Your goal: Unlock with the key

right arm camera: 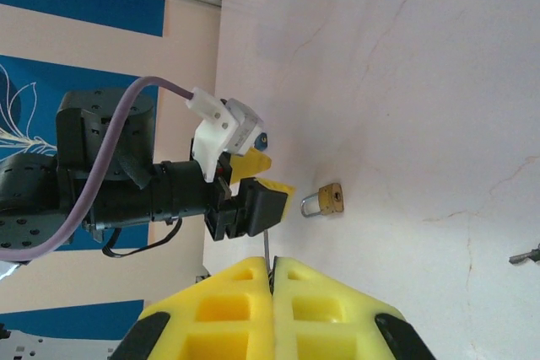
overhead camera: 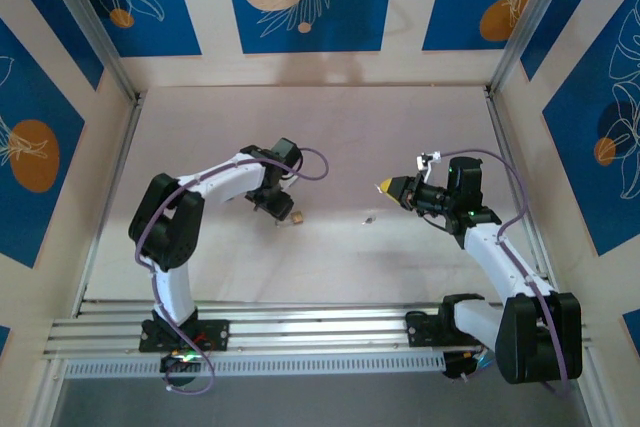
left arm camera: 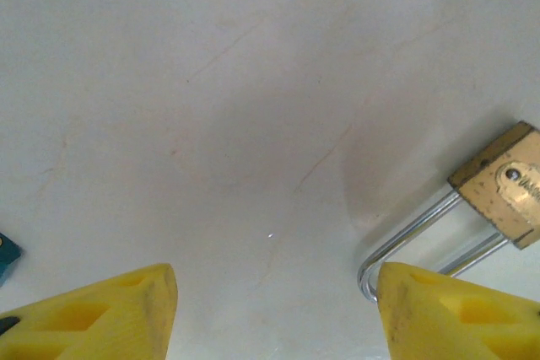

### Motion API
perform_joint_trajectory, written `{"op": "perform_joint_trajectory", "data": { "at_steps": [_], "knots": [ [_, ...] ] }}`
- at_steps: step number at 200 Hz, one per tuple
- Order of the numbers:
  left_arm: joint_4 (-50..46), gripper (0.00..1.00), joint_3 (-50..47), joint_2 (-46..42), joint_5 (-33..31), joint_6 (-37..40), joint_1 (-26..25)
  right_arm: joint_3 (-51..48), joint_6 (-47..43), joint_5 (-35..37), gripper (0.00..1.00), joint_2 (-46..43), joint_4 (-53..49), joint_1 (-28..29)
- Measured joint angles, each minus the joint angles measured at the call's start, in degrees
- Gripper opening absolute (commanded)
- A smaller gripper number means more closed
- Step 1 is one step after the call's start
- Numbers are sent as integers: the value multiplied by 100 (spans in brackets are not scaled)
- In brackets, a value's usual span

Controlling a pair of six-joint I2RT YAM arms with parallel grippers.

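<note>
Few letters show on padlock (left arm camera: 506, 196) beside spread left end effector (left arm camera: 274, 292); right end effector (right arm camera: 272, 280) pressed together.

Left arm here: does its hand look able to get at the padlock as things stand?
Probably yes. The left hand is open, low over the table; the padlock lies just beside one finger, nothing between them. It sits off-centre, so a small sideways shift seems needed.
</note>
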Motion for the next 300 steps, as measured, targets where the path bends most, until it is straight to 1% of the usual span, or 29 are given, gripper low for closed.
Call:
{"op": "perform_joint_trajectory", "data": {
  "at_steps": [60, 114, 219, 254, 276, 300],
  "knots": [
    [24, 64, 94, 11, -4, 144, 2, 2, -11, 22, 0, 33, -4, 0],
    [184, 64, 212, 345, -87, 142, 2, 2, -13, 63, 0, -35, -70, 0],
    [308, 63, -258, 216, -52, 11, 2, 2, -13, 61, 0, -98, -149, 0],
    [227, 64, -245, 129, -39, -13, 2, 2, -15, 61, 0, -105, -149, 0],
    [2, 63, -7, 59, 177, -28, -4, 0, -17, 61, 0, -146, -151, -4],
    [-20, 56, 210, -72, 588, -59, -70, -9, -42, 59, 0, -173, -151, -44]
  ]
}}
